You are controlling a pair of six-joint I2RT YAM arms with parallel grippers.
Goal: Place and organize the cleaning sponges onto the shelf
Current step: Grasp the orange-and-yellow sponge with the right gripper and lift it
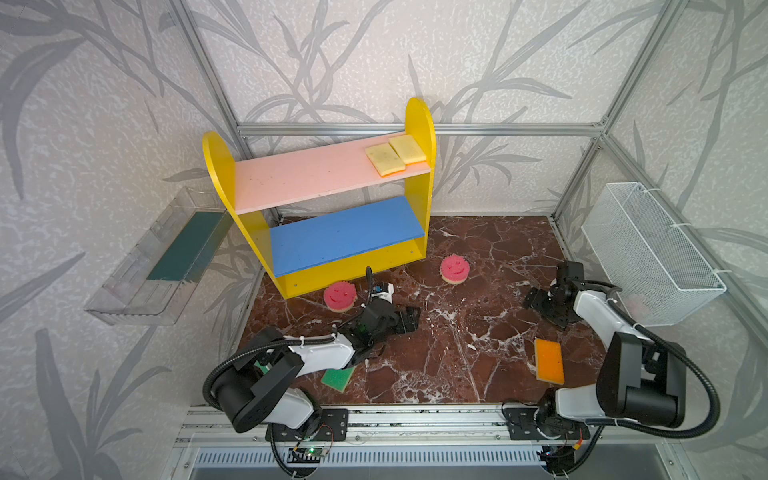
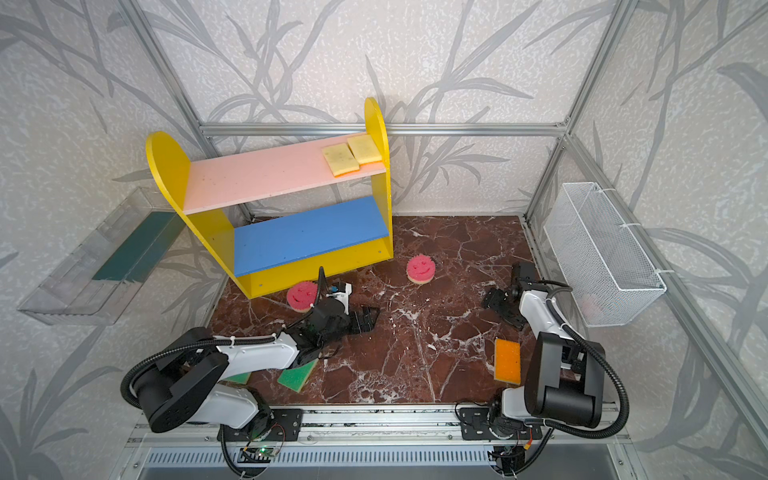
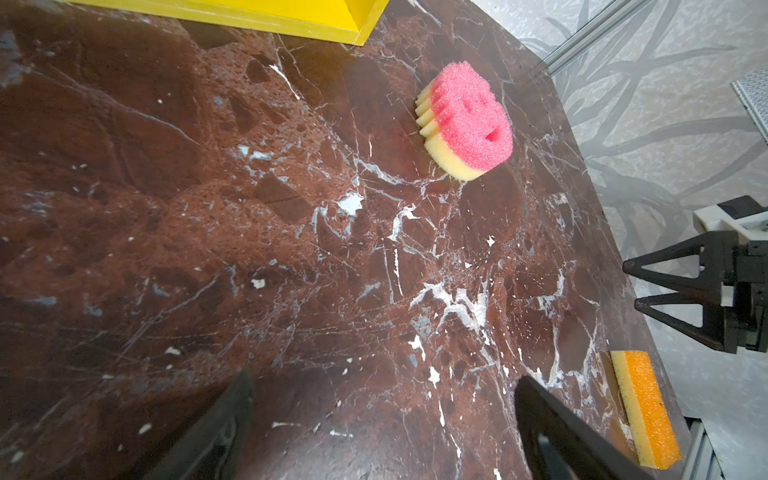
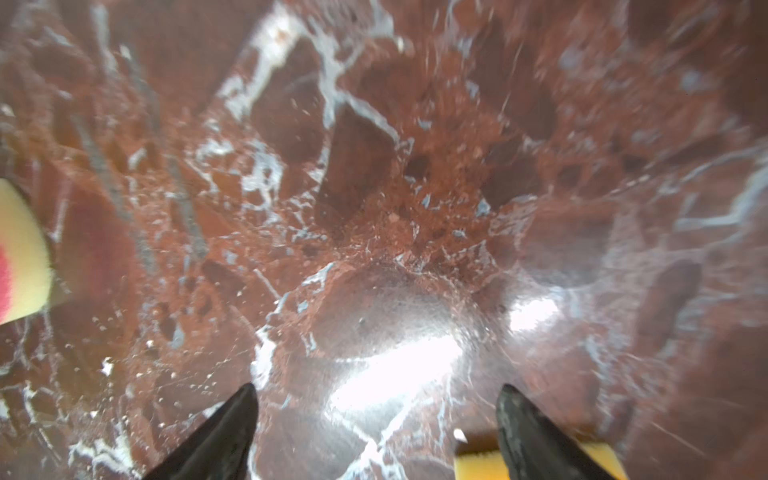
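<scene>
The shelf [image 1: 249,232] [image 2: 208,232] stands at the back left, with two yellow sponges [image 1: 384,160] [image 1: 408,148] on the right end of its pink top board. One pink smiley sponge [image 1: 340,296] lies by the shelf's base and another [image 1: 455,269] [image 3: 465,124] further right. An orange-faced sponge [image 1: 549,360] [image 3: 644,411] lies front right. A green sponge [image 1: 337,379] and a second one [image 2: 239,378] lie partly under the left arm. My left gripper [image 1: 409,319] [image 3: 384,378] is open over bare table. My right gripper [image 1: 546,309] [image 4: 377,388] is open and empty, just behind the orange sponge.
A clear plastic tray [image 1: 137,291] with a dark green mat hangs on the left wall. A white wire mesh basket [image 1: 648,249] hangs on the right wall. The tabletop is dark red marble [image 1: 478,332], framed by aluminium rails.
</scene>
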